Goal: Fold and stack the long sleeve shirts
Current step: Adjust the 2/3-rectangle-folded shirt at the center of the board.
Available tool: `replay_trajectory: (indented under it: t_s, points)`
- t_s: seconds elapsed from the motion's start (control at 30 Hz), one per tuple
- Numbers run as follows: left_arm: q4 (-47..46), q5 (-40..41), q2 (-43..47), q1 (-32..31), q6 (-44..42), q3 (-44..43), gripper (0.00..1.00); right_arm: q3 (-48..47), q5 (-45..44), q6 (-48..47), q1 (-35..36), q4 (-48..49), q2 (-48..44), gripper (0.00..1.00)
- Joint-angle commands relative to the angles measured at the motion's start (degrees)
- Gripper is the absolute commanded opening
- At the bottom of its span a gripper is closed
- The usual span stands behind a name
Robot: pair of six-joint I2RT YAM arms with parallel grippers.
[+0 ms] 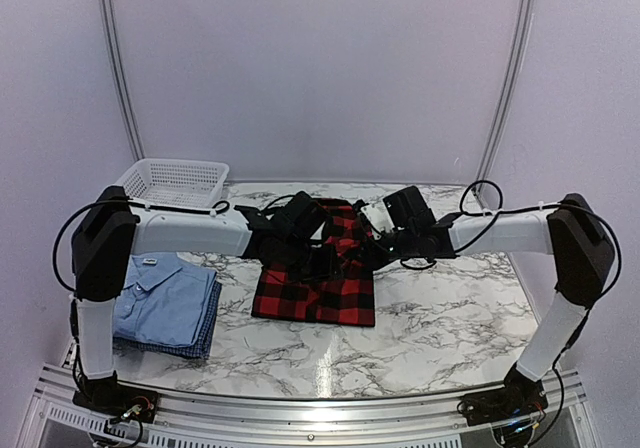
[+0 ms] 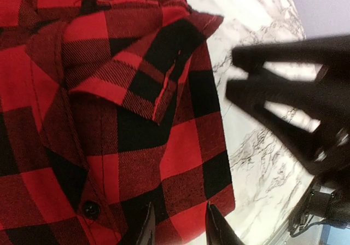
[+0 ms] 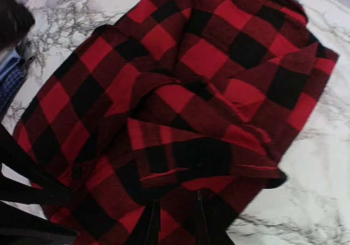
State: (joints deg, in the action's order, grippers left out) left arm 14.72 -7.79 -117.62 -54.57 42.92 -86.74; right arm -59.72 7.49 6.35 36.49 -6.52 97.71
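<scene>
Left gripper [image 2: 179, 223] and right gripper [image 3: 176, 220] hang over the plaid shirt [image 1: 318, 286] mid-counter [image 1: 450, 318]. I cannot tell if they pinch it. Uneven pulling could flop the tucked sleeve [image 2: 136, 75] out.

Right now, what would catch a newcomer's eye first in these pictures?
The red-and-black plaid shirt lies partly folded at the middle of the marble table, with the left tool and right tool over it. At the near left, a folded light blue shirt rests on a blue checked one; a white basket stands behind.
</scene>
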Motion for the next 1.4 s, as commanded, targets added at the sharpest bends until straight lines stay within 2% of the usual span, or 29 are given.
replay_trajectory:
  t_s: [0.0, 0.27, 0.47, 0.77, 1.03, 1.37]
  points:
    - [-1.42, 3.13, 4.5, 1.35, 1.52, 2.68, 0.33, 0.24, 5.46, 4.53, 2.81, 3.87, 3.17, 0.16]
    - [-3.34, 4.41, 8.2, 3.5, 3.28, 8.59, 0.32, 1.75, 7.62, 6.45, 3.76, 6.08, 5.73, 0.07]
    - [-3.81, 4.1, 8.73, 4.05, 3.19, 9.8, 0.32, 1.11, 6.33, 7.14, 3.79, 7.38, 7.79, 0.06]
    - [-4.51, 3.51, 9.46, 4.36, 3.35, 11.19, 0.32, -7.83, 0.88, 8.77, 0.5, 7.89, 13.36, 0.09]
    - [-5.08, 3.56, 10.2, 4.51, 3.55, 12.85, 0.32, -18.53, 0.77, 7.9, -1.11, 3.87, 19.36, 0.15]
    - [-5.38, 3.17, 10.98, 6.04, 2.8, 13.48, 0.32, -22.27, 2.35, 7.74, -2.22, 2.11, 23.72, 0.15]
